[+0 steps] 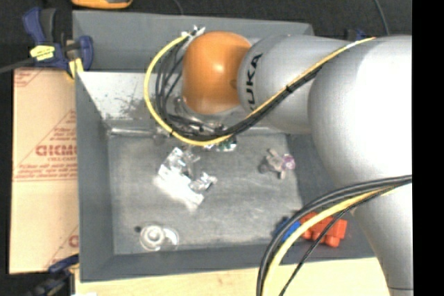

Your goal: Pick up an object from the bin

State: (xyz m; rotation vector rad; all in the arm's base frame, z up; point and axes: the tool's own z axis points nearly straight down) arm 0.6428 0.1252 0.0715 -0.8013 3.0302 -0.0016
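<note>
Part of my gripper's dark body (196, 126) shows just under the orange cover, over the bin's back middle. Directly below it on the floor lies a crumpled white and clear plastic piece (183, 180), shiny at its upper end. A small dark green thing (226, 145) peeks out at the cover's lower right edge. To the right, apart from the gripper, sits a small grey and purple thing (277, 163).
A clear round cap-like thing (155, 237) lies near the front left corner. An orange and blue toy-like thing (320, 229) lies at the front right, partly under the arm's cables. The arm covers the bin's right side.
</note>
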